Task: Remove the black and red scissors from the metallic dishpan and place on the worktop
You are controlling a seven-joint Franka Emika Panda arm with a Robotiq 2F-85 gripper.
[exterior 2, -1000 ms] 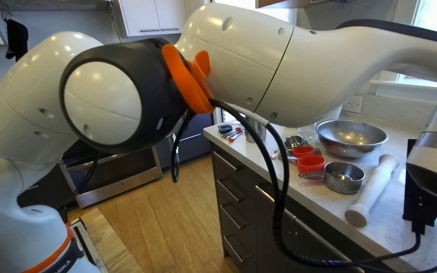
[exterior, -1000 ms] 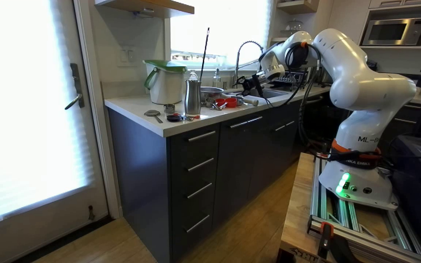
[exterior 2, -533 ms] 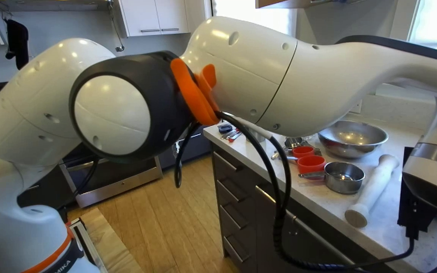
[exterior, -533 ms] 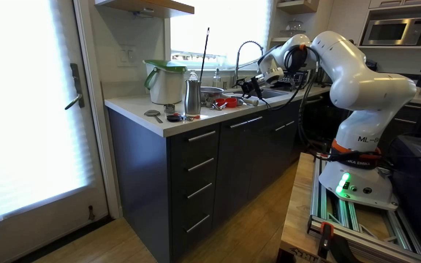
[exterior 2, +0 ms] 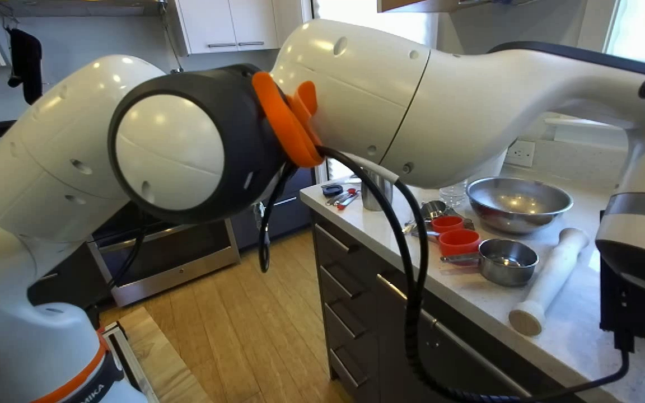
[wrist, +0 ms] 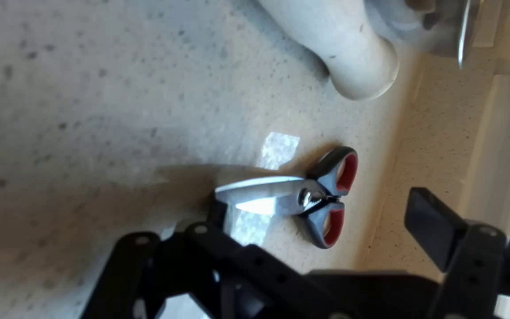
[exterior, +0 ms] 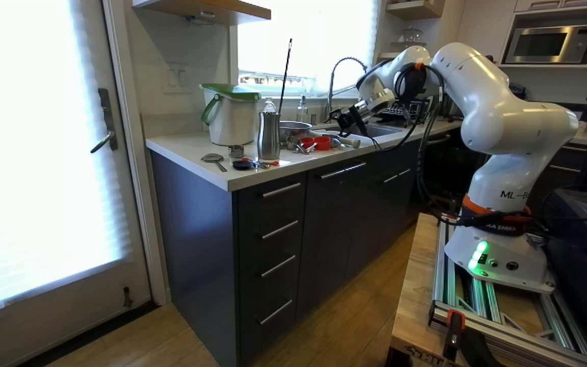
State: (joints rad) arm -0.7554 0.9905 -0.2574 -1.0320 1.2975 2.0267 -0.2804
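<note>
In the wrist view the black and red scissors [wrist: 277, 195] lie on the pale speckled worktop [wrist: 82, 102]. Their handles face right and their blades face left. My gripper [wrist: 326, 219] is open and empty. Its left finger is beside the blade tips, its right finger well right of the handles; I cannot tell whether the left one touches the blades. The scissors are hidden in both exterior views. In an exterior view my gripper [exterior: 337, 126] hangs in front of the metallic dishpan [exterior: 382, 131], a grey rectangular basin. The worktop also shows in an exterior view [exterior: 186, 149].
A pale pestle-like rod [exterior 2: 552, 280] lies near the gripper and shows in the wrist view [wrist: 357, 53]. Beside it are a steel measuring cup [exterior 2: 508, 262], red cups [exterior 2: 459, 242] and a steel bowl [exterior 2: 518, 204]. A tall steel cup [exterior: 269, 136] and white bin [exterior: 232, 120] stand farther along.
The arm dipped a little by half a second ago. Now it has risen again and drawn back slightly. The objects on the worktop have not moved in the exterior views.
</note>
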